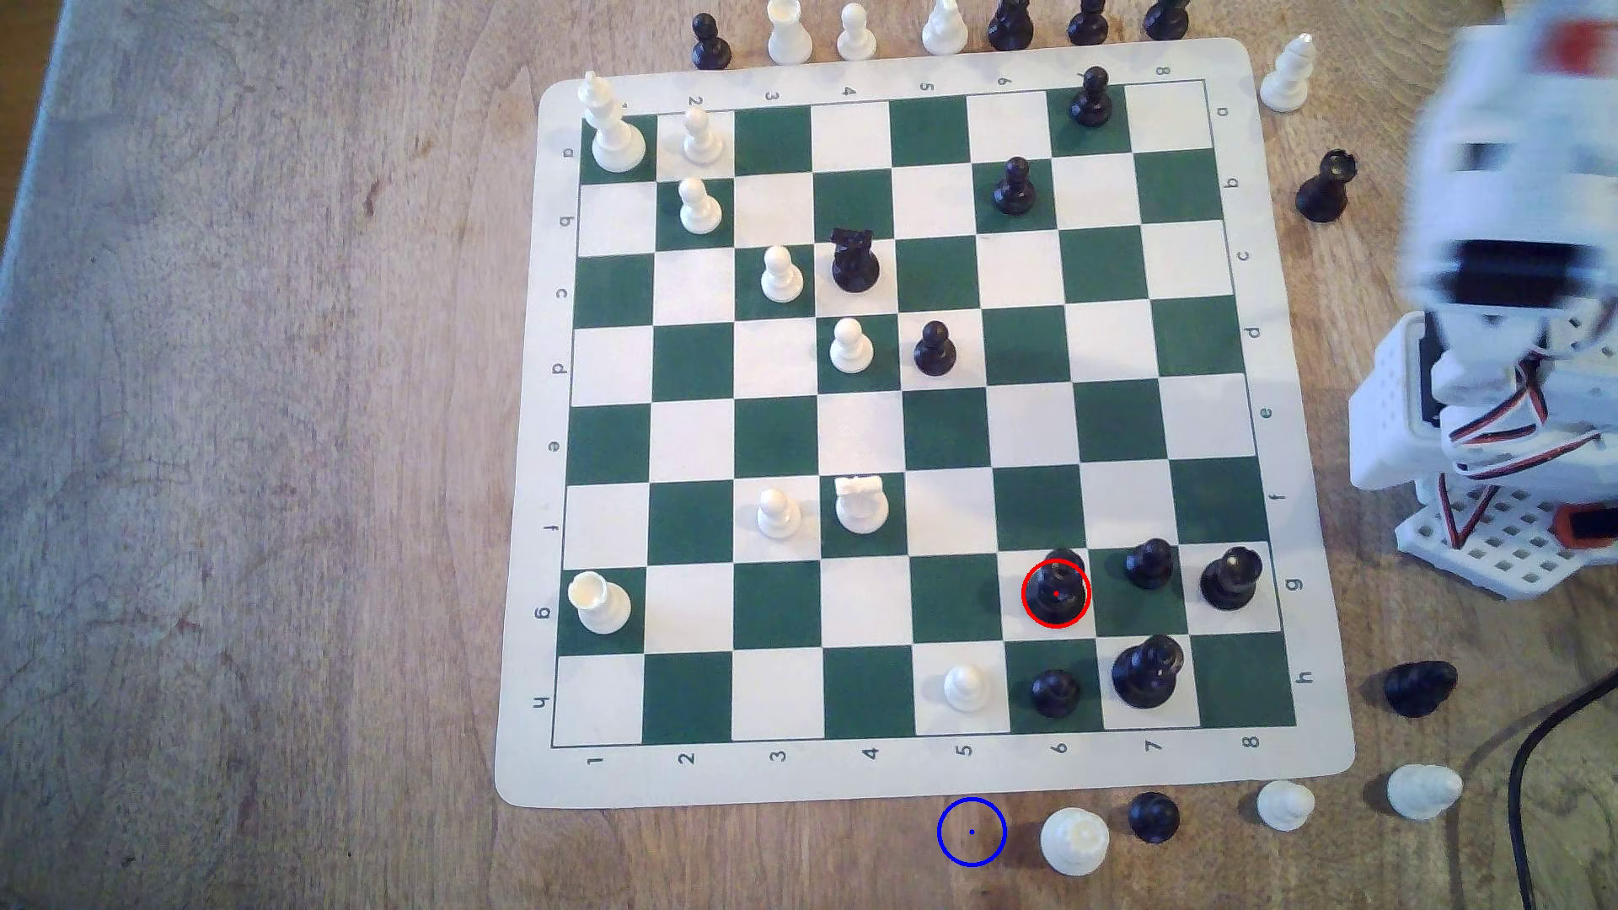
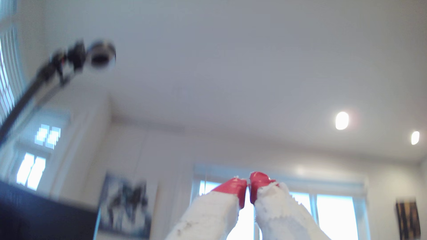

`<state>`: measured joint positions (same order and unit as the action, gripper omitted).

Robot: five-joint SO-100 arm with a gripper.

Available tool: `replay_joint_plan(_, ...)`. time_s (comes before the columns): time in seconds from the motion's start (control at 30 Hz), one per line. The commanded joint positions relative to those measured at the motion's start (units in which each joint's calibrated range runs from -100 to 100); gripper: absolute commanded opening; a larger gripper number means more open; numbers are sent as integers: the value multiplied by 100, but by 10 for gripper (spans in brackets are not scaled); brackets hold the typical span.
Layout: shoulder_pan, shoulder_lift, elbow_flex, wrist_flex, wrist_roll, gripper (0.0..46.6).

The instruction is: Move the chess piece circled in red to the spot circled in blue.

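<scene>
The chess piece (image 1: 1056, 591), black and glossy with a knobbed head, stands inside a red ring on the white square of row g, column 6 of the board (image 1: 875, 779). The spot (image 1: 971, 832) is a blue ring with a centre dot on bare wood just below the board's lower edge in the exterior view. The white arm (image 1: 1506, 262) is raised and blurred at the exterior view's right edge, far from the piece. In the wrist view my gripper (image 2: 248, 181) points up at the ceiling, its red fingertips (image 2: 233, 185) touching with nothing between them.
Black pieces (image 1: 1149, 562) (image 1: 1230, 577) (image 1: 1147, 672) (image 1: 1055, 693) crowd around the ringed piece. A white piece (image 1: 1073, 840) stands close to the blue ring, with a black one (image 1: 1152, 816) beyond it. Captured pieces line the board's far edge. A black cable (image 1: 1541, 752) runs at lower right.
</scene>
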<state>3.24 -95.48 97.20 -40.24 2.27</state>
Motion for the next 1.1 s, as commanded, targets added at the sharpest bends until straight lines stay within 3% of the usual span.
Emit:
replay_joint_plan(0.0, 78, -28, -554, 2746, -29, 2)
replay_joint_plan(0.43, 164, -28, -2648, 8029, -39, 2)
replay_joint_plan(0.5, 164, 99, -2929, 8872, -20, 40)
replay_joint_plan(0.63, -352, 787, -3383, 9487, 10, 24)
replay_joint_plan(0.77, -852, 1339, -3410, 9650, 15, 43)
replay_joint_plan(0.93, -1455, 2892, -3936, 10003, -215, 80)
replay_joint_plan(1.07, -1611, 3868, -4489, 10404, -386, 111)
